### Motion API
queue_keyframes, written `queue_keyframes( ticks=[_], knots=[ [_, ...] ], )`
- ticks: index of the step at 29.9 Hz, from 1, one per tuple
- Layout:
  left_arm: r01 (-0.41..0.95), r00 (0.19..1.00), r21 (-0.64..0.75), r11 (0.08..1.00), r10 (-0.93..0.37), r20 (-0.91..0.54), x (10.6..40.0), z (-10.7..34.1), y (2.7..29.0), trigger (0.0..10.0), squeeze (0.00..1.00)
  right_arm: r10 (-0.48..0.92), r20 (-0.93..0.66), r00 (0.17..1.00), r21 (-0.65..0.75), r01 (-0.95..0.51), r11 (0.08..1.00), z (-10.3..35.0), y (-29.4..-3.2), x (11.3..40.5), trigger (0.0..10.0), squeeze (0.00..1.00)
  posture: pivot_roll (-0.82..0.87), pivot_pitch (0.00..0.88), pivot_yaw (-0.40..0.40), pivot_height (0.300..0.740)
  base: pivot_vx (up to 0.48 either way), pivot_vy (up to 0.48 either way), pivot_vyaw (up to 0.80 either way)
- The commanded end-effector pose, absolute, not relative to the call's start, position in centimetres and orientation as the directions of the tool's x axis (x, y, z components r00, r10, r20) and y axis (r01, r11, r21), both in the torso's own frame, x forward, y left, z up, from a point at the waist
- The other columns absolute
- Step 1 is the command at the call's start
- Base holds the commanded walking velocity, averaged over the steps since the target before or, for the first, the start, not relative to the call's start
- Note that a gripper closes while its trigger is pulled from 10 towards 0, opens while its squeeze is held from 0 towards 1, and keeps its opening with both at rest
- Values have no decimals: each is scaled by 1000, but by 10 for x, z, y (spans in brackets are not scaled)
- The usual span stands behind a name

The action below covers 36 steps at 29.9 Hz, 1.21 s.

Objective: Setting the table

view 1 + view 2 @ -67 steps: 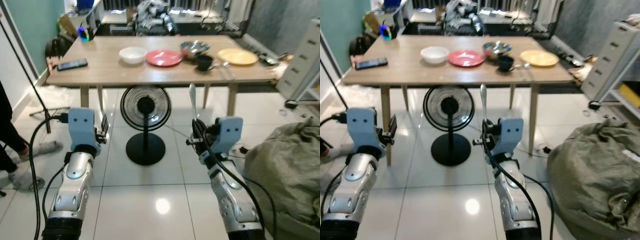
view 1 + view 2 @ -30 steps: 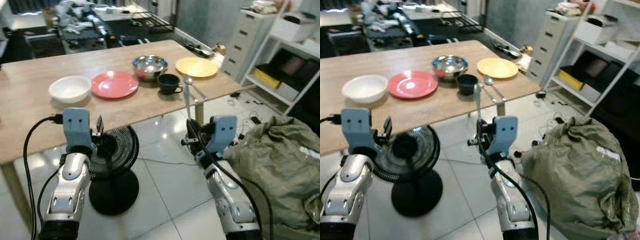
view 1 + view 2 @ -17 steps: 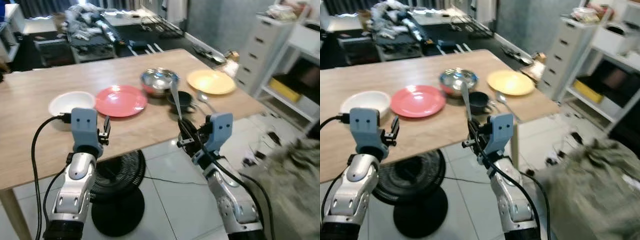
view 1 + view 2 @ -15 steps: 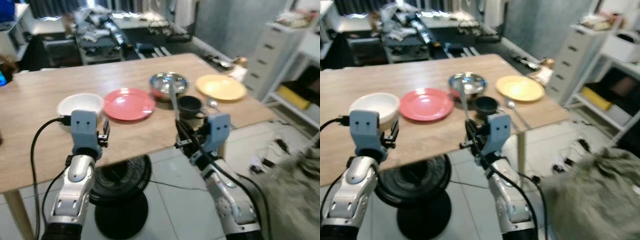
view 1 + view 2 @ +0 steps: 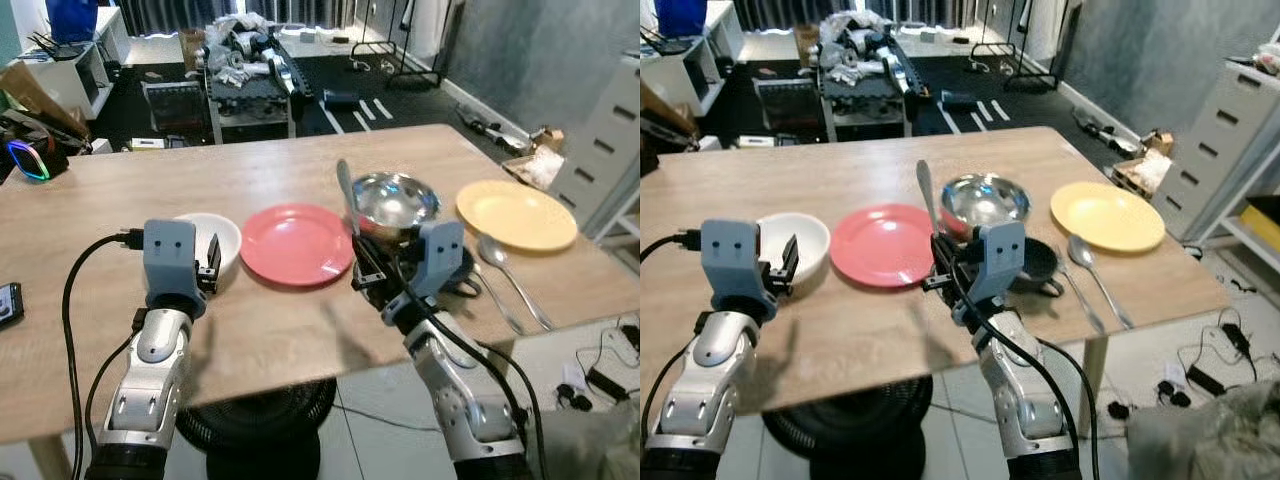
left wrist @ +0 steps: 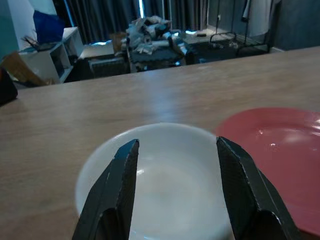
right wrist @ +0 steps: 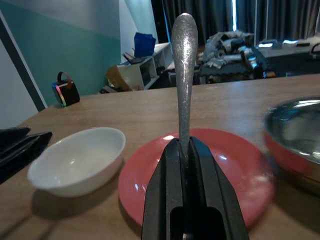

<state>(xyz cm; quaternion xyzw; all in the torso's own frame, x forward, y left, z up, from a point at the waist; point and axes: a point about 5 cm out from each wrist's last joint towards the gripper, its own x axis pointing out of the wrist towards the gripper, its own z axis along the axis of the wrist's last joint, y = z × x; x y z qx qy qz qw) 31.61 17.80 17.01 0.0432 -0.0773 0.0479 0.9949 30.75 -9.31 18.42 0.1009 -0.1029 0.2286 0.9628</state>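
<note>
My right gripper is shut on a metal spoon that stands upright over the wooden table, just right of the red plate. The spoon rises from the closed fingers in the right wrist view. My left gripper is open and held over the table, close to and facing the white bowl. A steel bowl, a black cup, a yellow plate and two more pieces of cutlery lie to the right.
A phone lies at the table's left edge. A glowing gadget sits at the far left. Beyond the table stand a cluttered rack and white drawers. A fan stands under the table.
The camera has come closer to the table and higher, so the dishes now lie right before both grippers. The right gripper still holds the spoon upright.
</note>
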Motion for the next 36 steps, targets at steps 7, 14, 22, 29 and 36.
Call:
queue_keyframes(
  ticks=[7, 14, 22, 29, 36],
  knots=[
    [-76, 987, 69, 995, 65, 149, 313, 168, 173, 10000, 0, 394, 228, 891, 146, -431, 890, 182, -97, 308, 10000, 0, -34, 0, 67, 740, 0, 0, 0],
    [-74, 987, 68, 995, 63, 146, 312, 167, 173, 10000, 0, 392, 224, 892, 146, -428, 892, 181, -97, 308, 10000, 0, -32, 0, 67, 740, 0, 0, 0],
    [-76, 988, 71, 995, 65, 139, 312, 166, 174, 10000, 0, 393, 221, 892, 146, -429, 892, 180, -96, 307, 10000, 0, -33, 0, 69, 740, 0, 0, 0],
    [-76, 989, 73, 994, 67, 129, 311, 164, 174, 10000, 0, 438, 163, 884, 81, -455, 887, 170, -95, 305, 10000, 0, -31, 0, 65, 740, 0, 0, 0],
    [-78, 991, 74, 994, 69, 115, 308, 161, 174, 10000, 0, 399, 21, 917, -18, -399, 917, 148, -106, 309, 10000, 0, -25, 0, 58, 740, 0, 0, 0]
  ],
)
